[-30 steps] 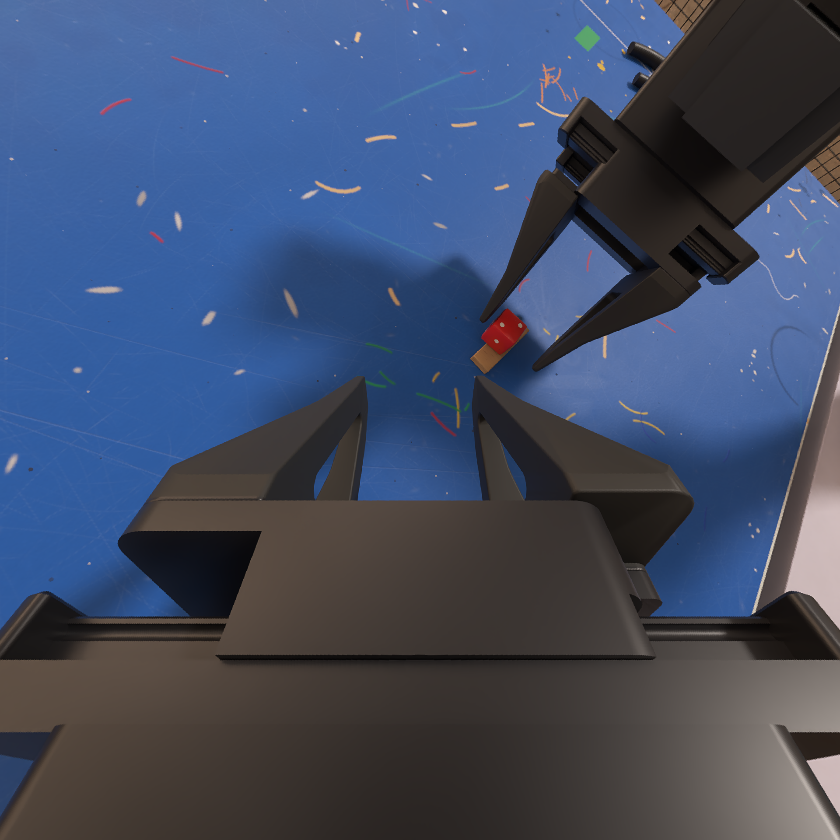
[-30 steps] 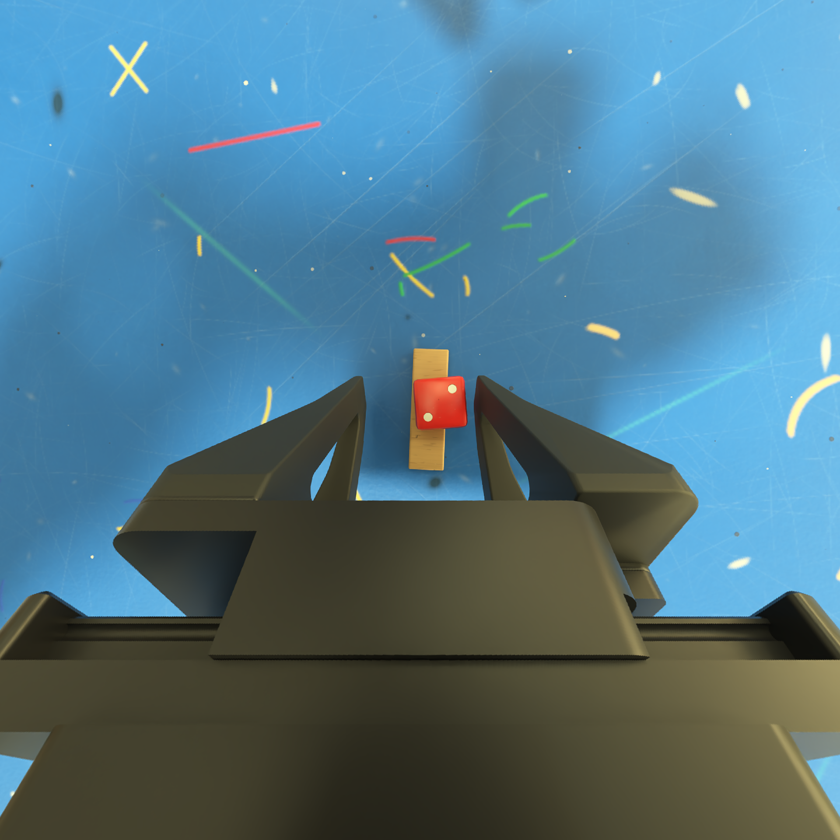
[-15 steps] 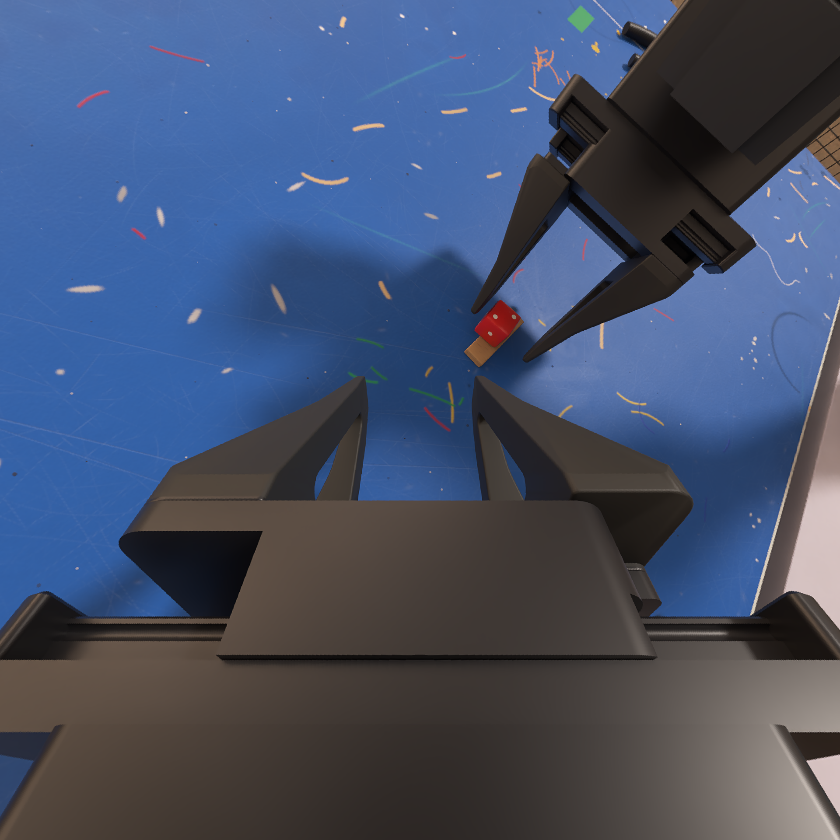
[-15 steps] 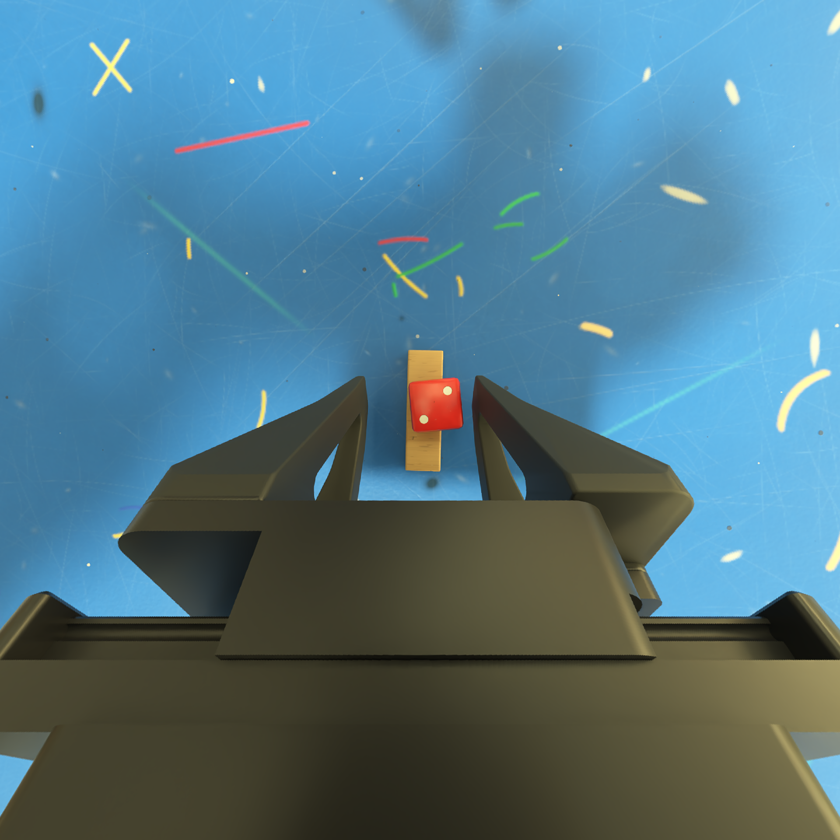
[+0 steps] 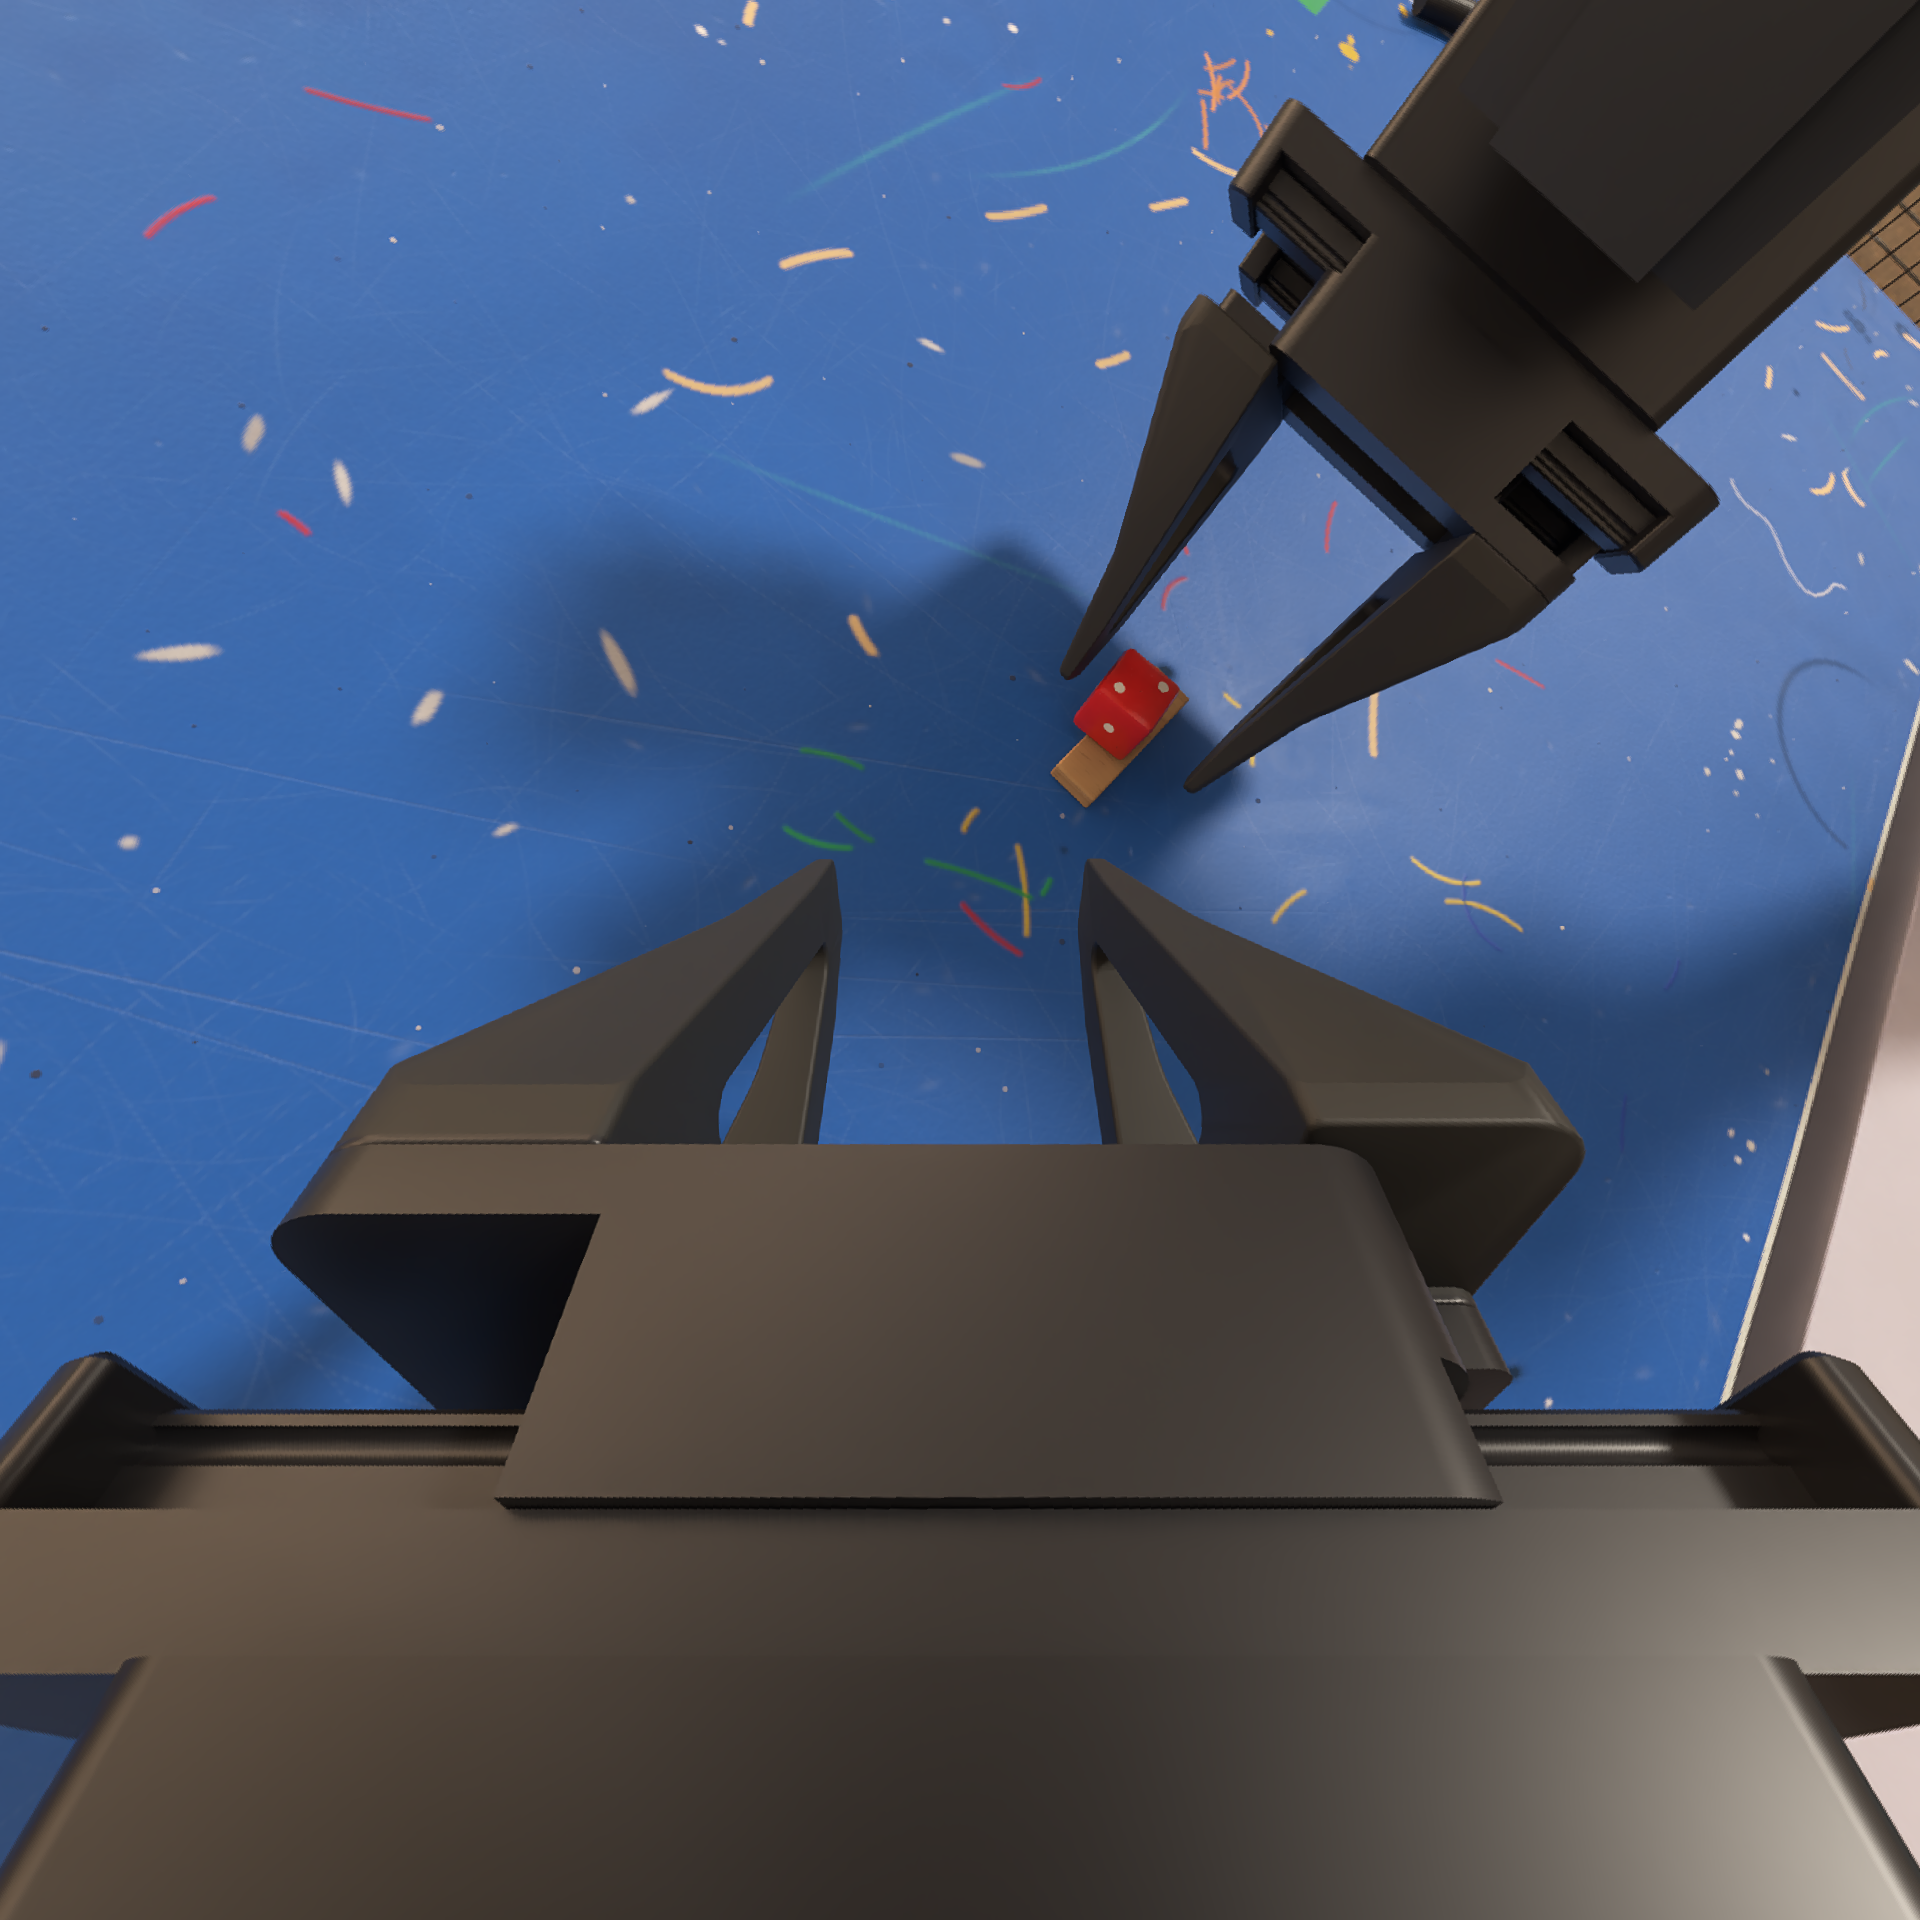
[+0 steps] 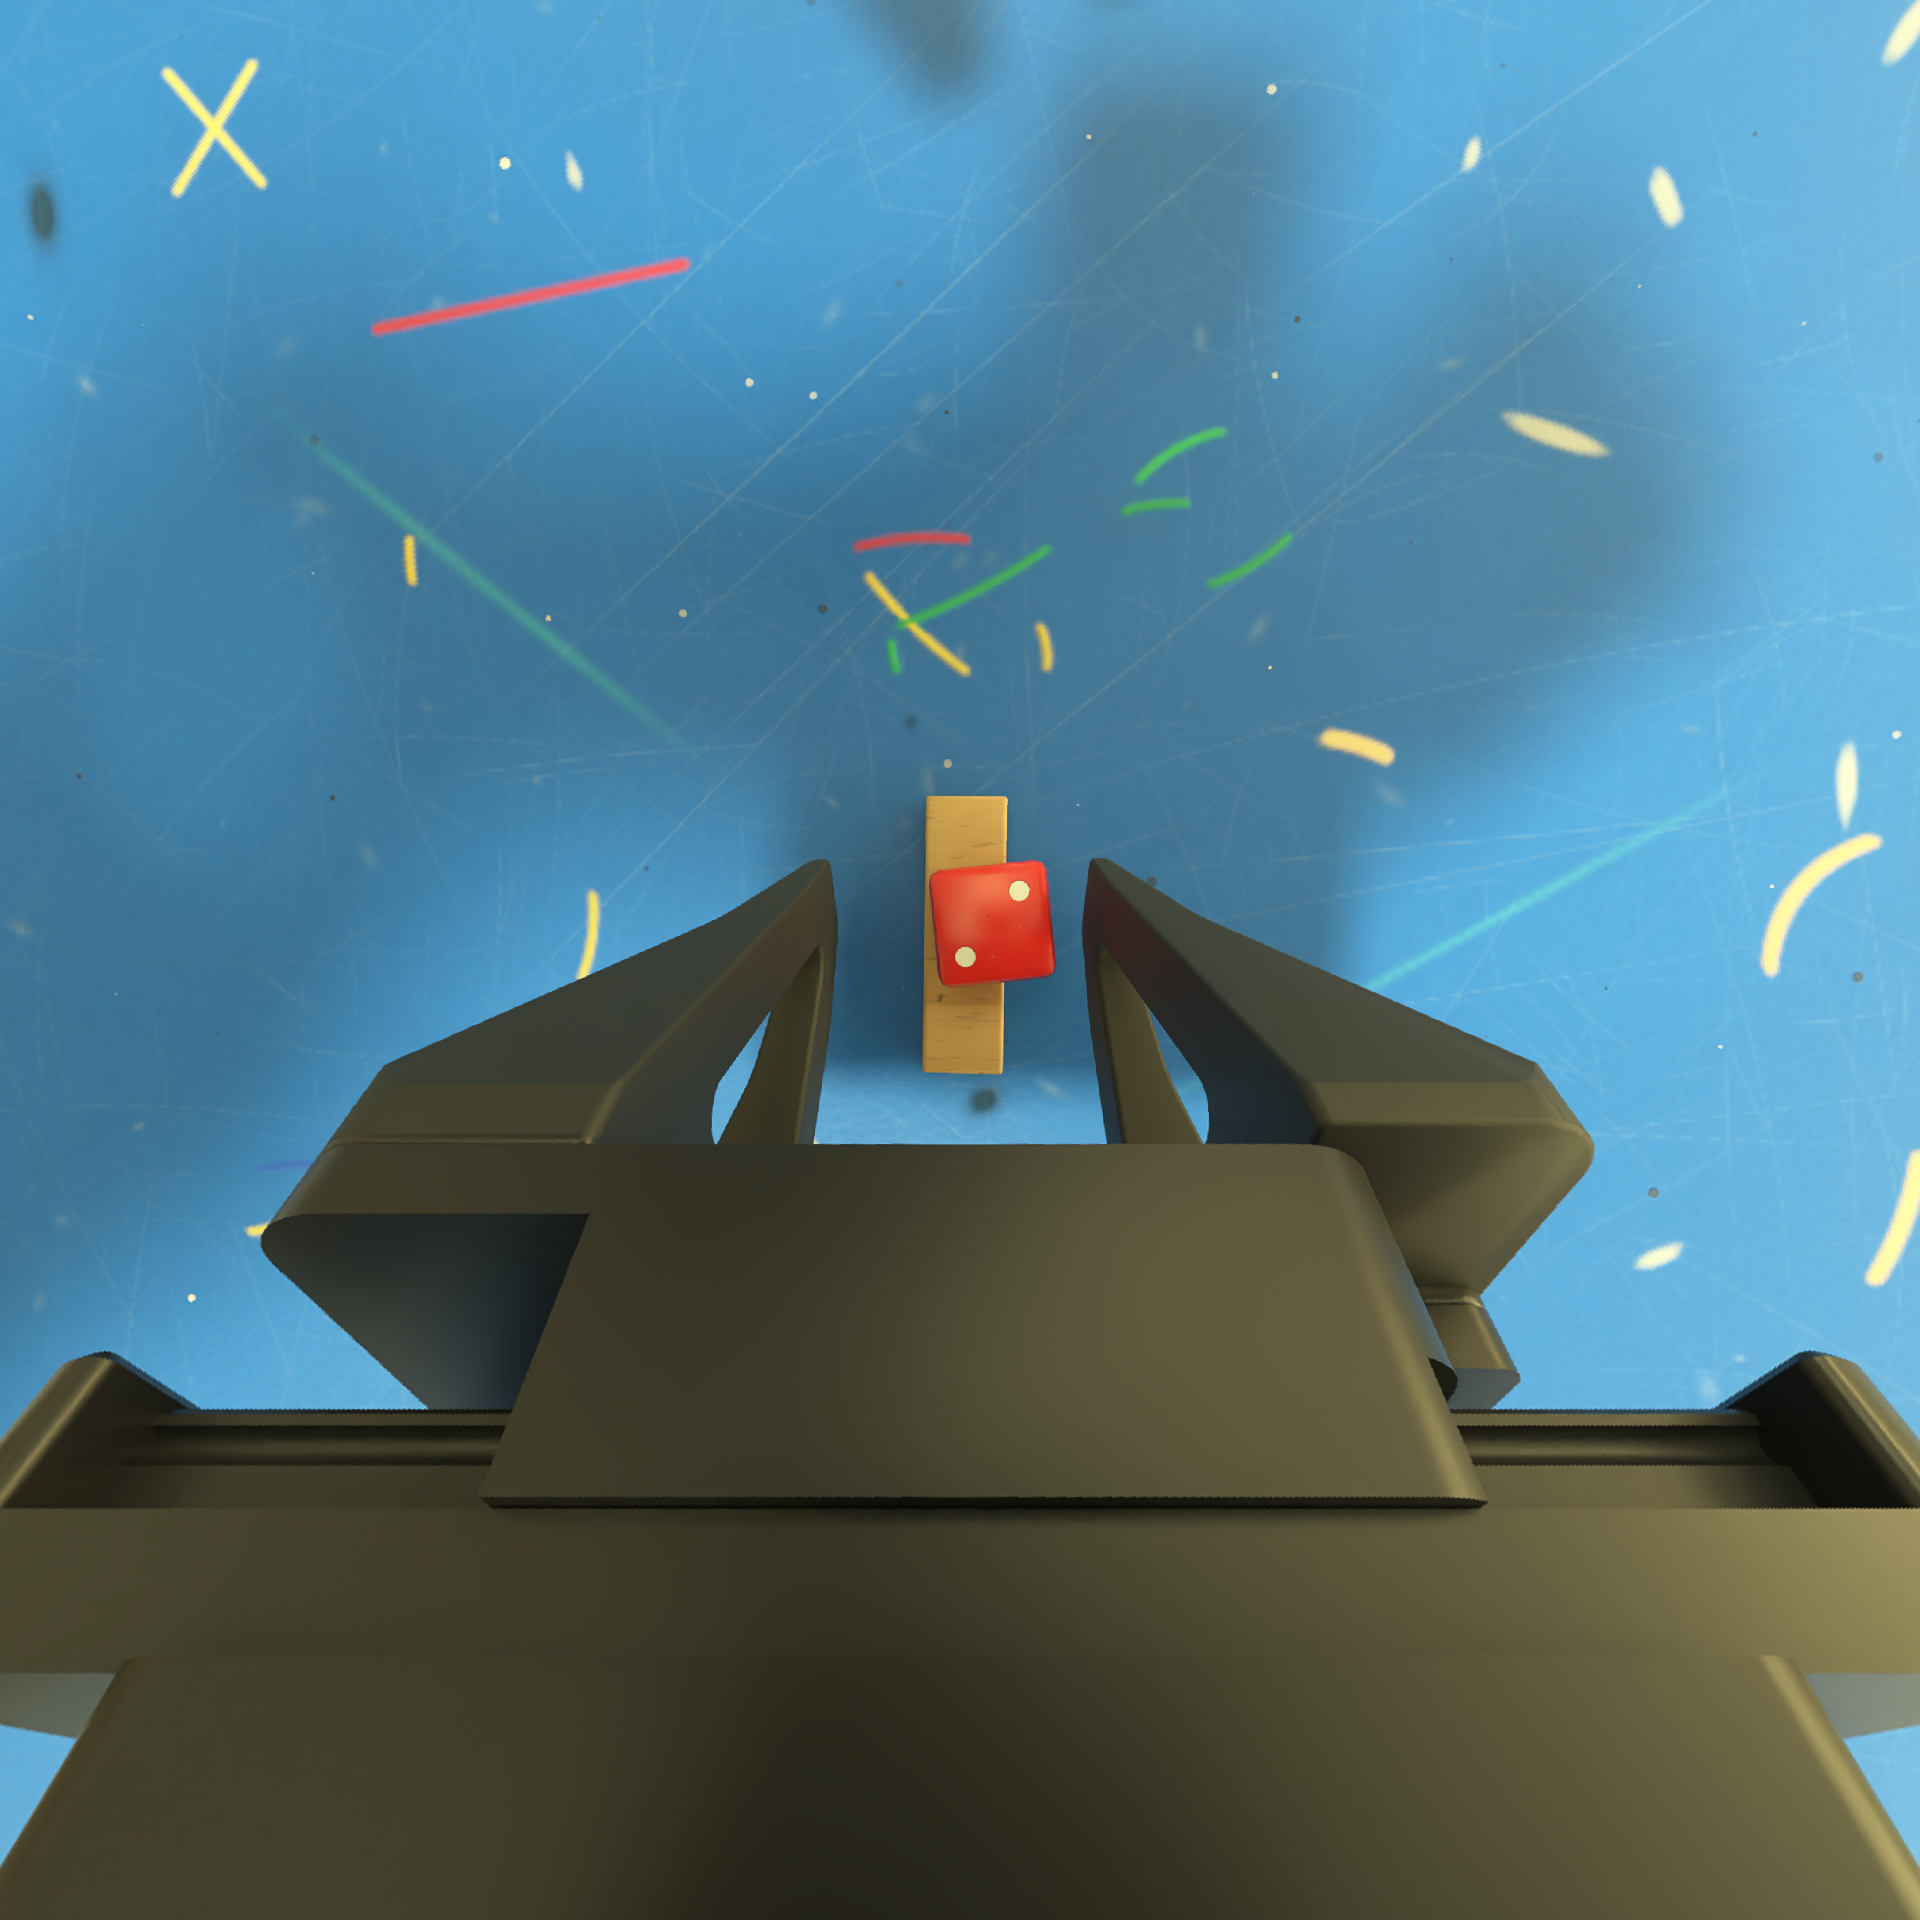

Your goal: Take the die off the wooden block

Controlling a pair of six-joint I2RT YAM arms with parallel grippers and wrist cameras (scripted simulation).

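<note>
A small red die [image 6: 992, 922] with pale dots sits on a narrow flat wooden block [image 6: 964, 1029] that lies on the blue mat. My right gripper [image 6: 959, 864] is open and hangs over them, one finger on each side of the die, touching neither. In the left wrist view the die [image 5: 1124, 702] and the block [image 5: 1091, 769] lie between the right gripper's [image 5: 1127, 727] two fingertips. My left gripper [image 5: 958, 864] is open and empty, a little short of the block and to its left.
The blue mat [image 5: 416, 727] is scratched and speckled with coloured marks. Its right edge [image 5: 1829, 1039] runs close by in the left wrist view, with a pale floor beyond. The right arm's body [image 5: 1558, 260] fills the upper right there.
The right gripper is at about the same height around the die, which sits slightly further left between its fingers. The left gripper has drifted slightly, and the die and block sit a little higher in its view.
</note>
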